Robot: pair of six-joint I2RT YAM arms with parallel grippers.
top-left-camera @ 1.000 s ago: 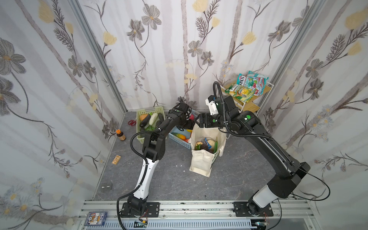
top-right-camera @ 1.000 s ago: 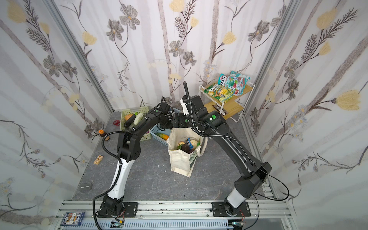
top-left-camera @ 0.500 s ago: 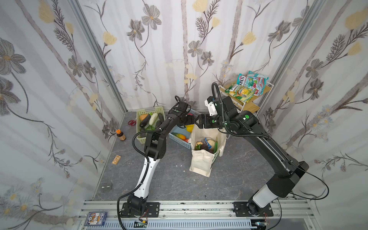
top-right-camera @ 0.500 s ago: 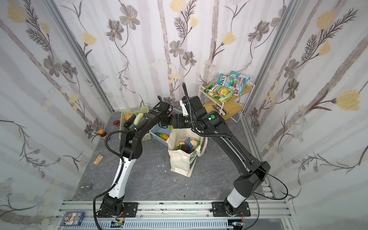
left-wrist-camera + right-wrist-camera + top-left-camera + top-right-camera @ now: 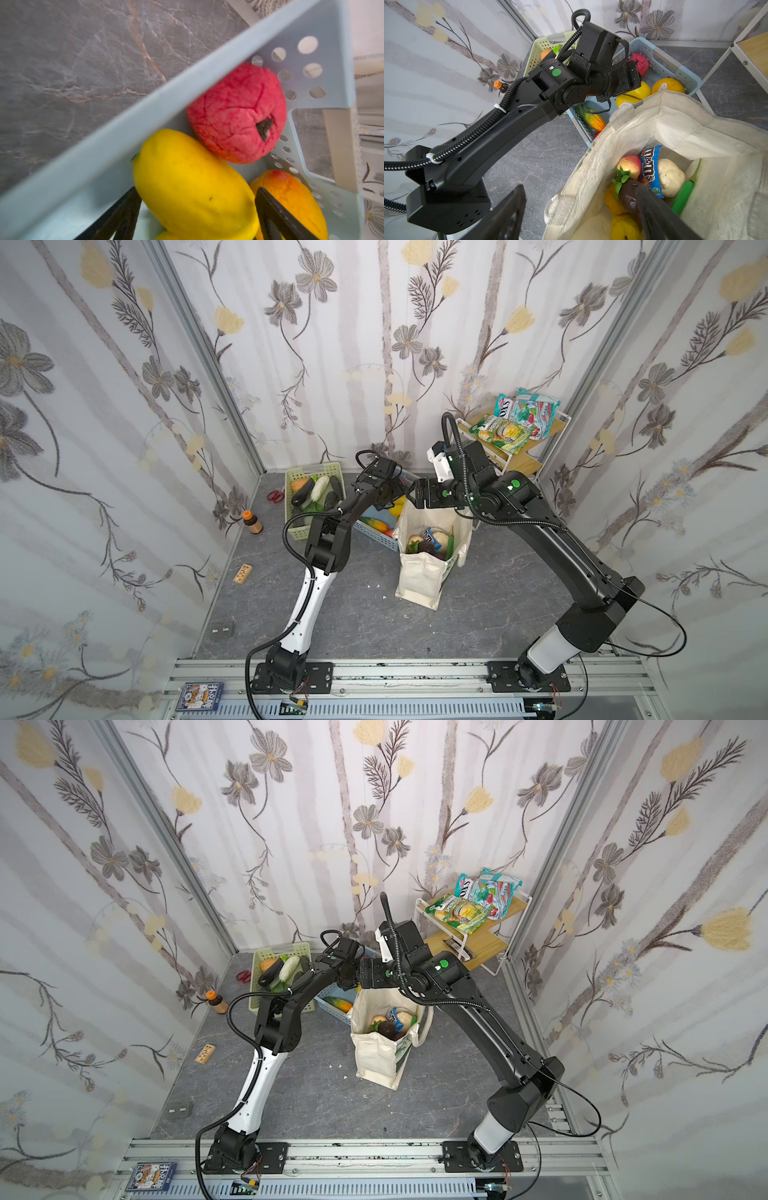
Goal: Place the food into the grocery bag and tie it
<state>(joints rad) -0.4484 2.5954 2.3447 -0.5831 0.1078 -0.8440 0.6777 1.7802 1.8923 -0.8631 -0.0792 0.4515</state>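
Yellow fruit (image 5: 187, 166) against blue basket (image 5: 145, 116) wall, left claw (image 5: 196, 193) spread astride it, red fruit (image 5: 234, 112) touching, right claw (image 5: 581, 187) spread over grocery bag (image 5: 695, 133) rim, one finger (image 5: 660, 218) inside

left arm (image 5: 328, 539) | reached slightly farther over blue basket (image 5: 145, 116) toward yellow fruit (image 5: 193, 187)

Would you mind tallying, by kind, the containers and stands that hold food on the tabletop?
Plastic baskets: 2, the green basket and the blue basket
Canvas grocery bag: 1
Wire shelf rack: 1
Total: 4
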